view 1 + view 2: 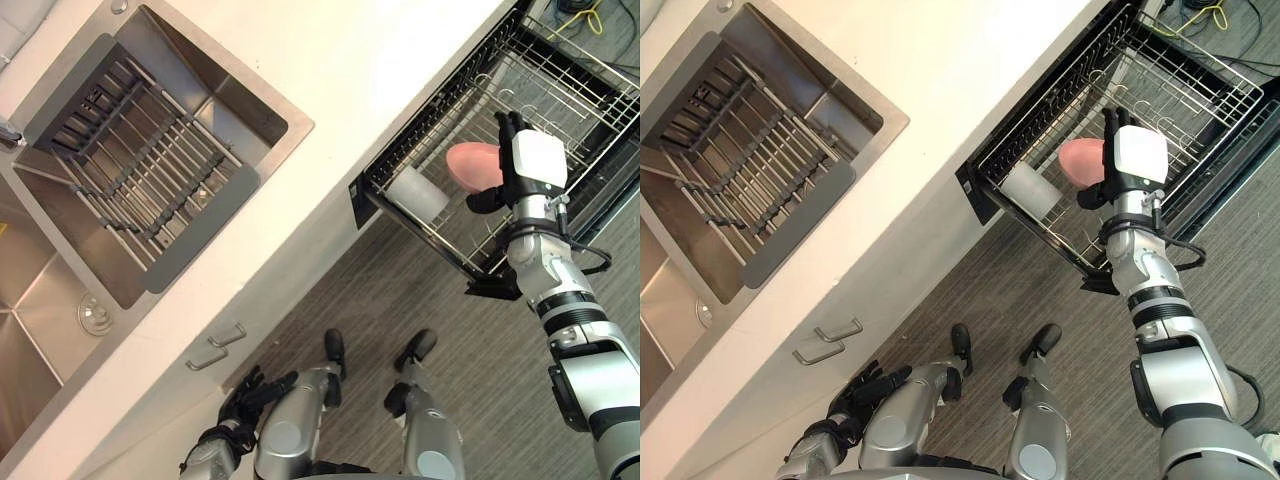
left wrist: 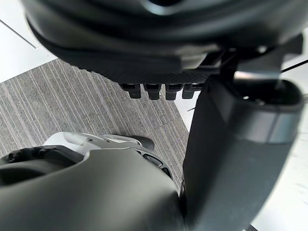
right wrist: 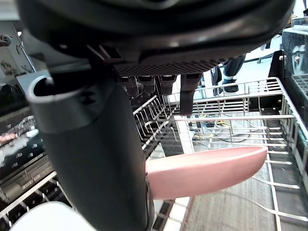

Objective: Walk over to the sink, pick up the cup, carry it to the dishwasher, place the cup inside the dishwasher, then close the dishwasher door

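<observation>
A pink cup (image 1: 470, 163) hangs just above the pulled-out wire rack (image 1: 1200, 75) of the dishwasher, near its front corner. My right hand (image 1: 535, 160) is shut on the cup, with the thumb under it and the fingers along its far side. In the right wrist view the cup (image 3: 207, 171) sticks out sideways past the thumb (image 3: 96, 159), over the rack's wires. My left hand (image 1: 245, 392) hangs low by the cabinet front with relaxed, spread fingers and holds nothing.
A white cylinder (image 1: 418, 195) lies in the rack's front corner, right beside the cup. The steel sink (image 1: 265, 110) with a dark drying rack (image 1: 140, 165) is set in the white counter (image 1: 380, 50) at the left. Two drawer handles (image 1: 225, 345) sit below it.
</observation>
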Controlling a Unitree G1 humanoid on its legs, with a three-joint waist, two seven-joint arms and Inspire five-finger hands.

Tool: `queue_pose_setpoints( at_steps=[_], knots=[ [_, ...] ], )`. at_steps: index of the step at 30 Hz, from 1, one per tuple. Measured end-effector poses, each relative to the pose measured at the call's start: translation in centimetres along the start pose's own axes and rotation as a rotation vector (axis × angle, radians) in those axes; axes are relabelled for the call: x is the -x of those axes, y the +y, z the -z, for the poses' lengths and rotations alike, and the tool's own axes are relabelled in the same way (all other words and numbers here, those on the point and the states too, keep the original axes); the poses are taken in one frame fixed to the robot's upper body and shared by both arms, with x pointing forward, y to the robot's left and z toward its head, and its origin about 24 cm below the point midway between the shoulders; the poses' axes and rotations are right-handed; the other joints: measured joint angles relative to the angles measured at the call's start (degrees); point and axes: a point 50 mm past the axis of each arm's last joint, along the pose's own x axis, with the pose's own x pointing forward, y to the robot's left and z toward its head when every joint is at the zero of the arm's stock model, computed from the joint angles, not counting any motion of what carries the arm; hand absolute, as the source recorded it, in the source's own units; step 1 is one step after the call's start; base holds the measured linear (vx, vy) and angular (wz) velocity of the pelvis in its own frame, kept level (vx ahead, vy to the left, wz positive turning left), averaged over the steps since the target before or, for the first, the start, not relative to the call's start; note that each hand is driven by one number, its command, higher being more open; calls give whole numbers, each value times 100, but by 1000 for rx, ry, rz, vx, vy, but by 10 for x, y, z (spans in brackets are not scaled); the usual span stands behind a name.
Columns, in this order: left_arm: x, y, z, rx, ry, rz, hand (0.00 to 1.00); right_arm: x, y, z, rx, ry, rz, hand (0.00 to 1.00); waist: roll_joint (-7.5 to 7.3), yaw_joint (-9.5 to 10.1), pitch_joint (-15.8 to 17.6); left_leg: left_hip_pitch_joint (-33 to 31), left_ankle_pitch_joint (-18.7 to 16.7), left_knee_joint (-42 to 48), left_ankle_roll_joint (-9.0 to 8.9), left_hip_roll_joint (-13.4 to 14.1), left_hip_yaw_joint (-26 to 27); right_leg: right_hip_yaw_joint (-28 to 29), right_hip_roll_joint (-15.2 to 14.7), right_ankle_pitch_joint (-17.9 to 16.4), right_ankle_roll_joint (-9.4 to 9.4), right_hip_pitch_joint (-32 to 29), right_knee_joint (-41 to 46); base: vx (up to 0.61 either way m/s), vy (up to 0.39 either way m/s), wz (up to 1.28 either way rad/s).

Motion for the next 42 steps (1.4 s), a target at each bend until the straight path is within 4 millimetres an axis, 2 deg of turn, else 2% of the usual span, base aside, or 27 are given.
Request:
queue_pose_setpoints(
  at_steps=[6,9,13,14,17,20,21,24,25,27,28,29,30,32,33,35,37,38,42],
  knots=[
    [1,3,4,-12,23,-8,100,1,-32,-6,-264,-7,171,100,-5,-107,-7,307,45,-196,-36,-37,-41,-15,3,-4,11,244,2,19,57,3],
    [2,7,9,-13,50,-25,100,5,-40,6,-414,52,218,100,-43,-244,-68,516,54,-290,-47,-84,-137,-51,-13,-24,68,461,5,15,63,14],
    [9,19,20,-18,98,-71,100,18,-37,36,-553,184,242,100,-240,-343,-357,823,74,-449,-60,-127,-162,-64,-41,-66,135,710,-3,12,54,3],
    [12,23,26,-12,118,-87,100,24,-36,45,-579,217,252,100,-302,-353,-538,867,74,-501,-60,-135,-154,-52,-44,-83,158,723,-4,27,42,-3],
    [19,32,37,-18,156,-125,100,34,-43,59,-631,256,302,100,-402,-492,-776,1099,73,-599,-62,-135,-120,-5,-55,-111,195,890,-5,29,24,-7],
    [24,37,43,-6,171,-152,100,49,-44,79,-667,329,339,100,-470,-515,-977,1205,71,-646,-64,-133,-10,88,-49,-126,212,921,-6,10,10,-18],
    [26,39,47,-3,182,-163,100,61,-41,96,-695,410,363,100,-484,-554,-1036,1271,71,-666,-65,-133,31,122,-47,-127,213,954,-6,1,5,-13],
    [29,41,54,2,201,-177,100,88,-31,129,-774,604,401,100,-465,-703,-1101,1310,70,-676,-67,-137,132,237,-51,-130,211,933,-5,-17,6,-17],
    [30,41,55,2,204,-180,100,92,-28,134,-790,639,403,0,-451,-747,-1108,1309,70,-677,-68,-137,161,265,-51,-130,209,915,-5,-37,8,-26],
    [32,41,59,-11,212,-183,100,102,-21,146,-819,721,405,0,-353,-873,-1142,1262,75,-685,-76,-138,252,354,-50,-145,223,821,-5,-38,8,-27],
    [31,38,59,-25,212,-176,100,105,-20,152,-839,756,408,0,-257,-921,-1142,1173,72,-697,-81,-138,356,442,-43,-134,195,677,-4,-60,15,-37],
    [28,34,57,-39,206,-160,100,105,-21,156,-854,767,400,0,-122,-992,-1079,1039,59,-698,-101,-138,415,511,-47,-118,160,515,-2,-64,18,-35],
    [27,32,56,-45,201,-149,100,104,-23,158,-862,772,395,0,-49,-1011,-1036,966,59,-697,-103,-139,448,527,-51,-102,140,421,1,-57,17,-26],
    [20,19,52,-52,182,-107,100,97,-28,164,-896,803,382,0,281,-1089,-774,719,110,-690,-136,-145,491,565,-55,-20,56,142,27,-36,1,-13],
    [18,16,51,-52,176,-96,100,95,-28,164,-906,808,379,0,363,-1104,-685,699,128,-695,-155,-141,491,573,-46,-14,47,112,27,-8,-34,-7],
    [14,1,51,-29,160,-53,100,85,-28,156,-932,778,342,0,677,-1101,-463,617,204,-700,-133,-106,495,645,18,40,0,-29,31,29,-47,-16],
    [12,-8,50,-19,149,-25,100,71,-28,143,-956,727,300,0,857,-1074,-334,610,220,-708,-144,-84,490,742,72,73,-52,-94,33,37,-28,-28],
    [11,-11,48,-20,140,-13,100,62,-30,134,-973,685,284,0,930,-1064,-251,601,222,-715,-147,-78,464,789,97,75,-61,-129,33,27,-14,-26],
    [9,-16,42,-19,109,18,100,48,-46,115,-1007,557,290,0,1050,-966,-91,544,232,-745,-148,-83,435,811,109,73,-69,-206,33,13,17,-3]
  ],
)
